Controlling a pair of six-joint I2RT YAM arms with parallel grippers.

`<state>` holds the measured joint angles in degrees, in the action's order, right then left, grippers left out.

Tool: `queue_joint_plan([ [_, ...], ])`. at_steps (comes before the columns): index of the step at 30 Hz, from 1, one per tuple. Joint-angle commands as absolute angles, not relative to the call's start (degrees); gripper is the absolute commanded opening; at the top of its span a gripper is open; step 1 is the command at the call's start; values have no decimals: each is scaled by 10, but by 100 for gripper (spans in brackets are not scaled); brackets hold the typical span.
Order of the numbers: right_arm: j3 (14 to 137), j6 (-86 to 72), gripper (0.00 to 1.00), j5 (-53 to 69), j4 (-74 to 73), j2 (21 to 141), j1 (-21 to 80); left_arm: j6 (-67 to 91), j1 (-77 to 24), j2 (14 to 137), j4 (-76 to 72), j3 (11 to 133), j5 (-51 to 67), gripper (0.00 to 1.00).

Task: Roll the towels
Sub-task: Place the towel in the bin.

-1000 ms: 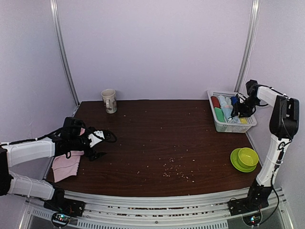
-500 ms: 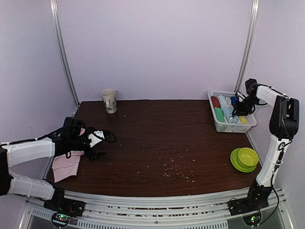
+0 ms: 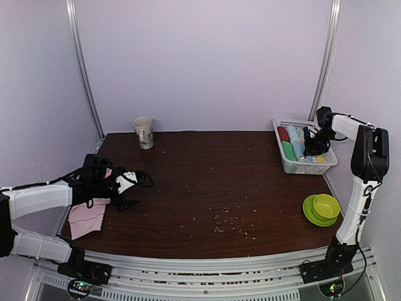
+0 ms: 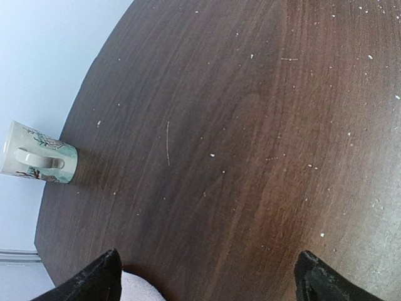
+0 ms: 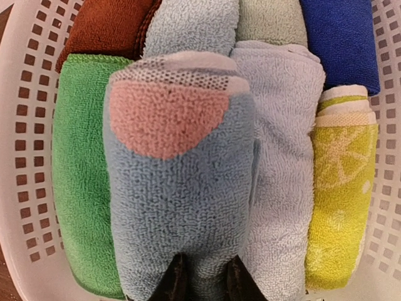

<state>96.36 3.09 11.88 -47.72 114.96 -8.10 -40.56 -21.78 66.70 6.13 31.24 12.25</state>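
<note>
The right jaws reach into the white slatted plastic basket [image 3: 306, 168] at the far right of the dark brown wooden surface [image 3: 213, 182]. They are narrowed onto the near end of a light blue rolled terry towel with a salmon-pink patch [image 5: 178, 188], and the two dark fingertips [image 5: 170, 283] pinch its fabric. Other rolls crowd those jaws: a green rolled towel [image 5: 78, 169] to their left, a pale blue rolled towel [image 5: 282, 157] touching on their right, and a yellow patterned rolled towel [image 5: 341, 194] beyond it. A rust-brown roll [image 5: 106, 25] and a dark blue roll [image 5: 341, 37] lie ahead.

Only the right wrist view shows the pinch — from above, the black wrist hides it.

The left jaws stand wide over bare surface. A pale pink flat towel [image 3: 86, 217] lies just behind them, one corner showing at the bottom of the left wrist view. A printed ceramic mug [image 4: 37, 162] stands well ahead of them. A lime-green bowl on a green plate [image 3: 326, 205] sits well behind the right jaws.

Since a second ago the right jaws have drawn in and their wrist has shifted slightly left; the left arm and the pink towel lie as before.
</note>
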Motion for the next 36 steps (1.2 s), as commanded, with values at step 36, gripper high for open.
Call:
queue_joint_plan([
  [36, 1034, -23, 5, 113, -438, 1170, -41, -400, -213, 668, 44, 312, 126, 98],
])
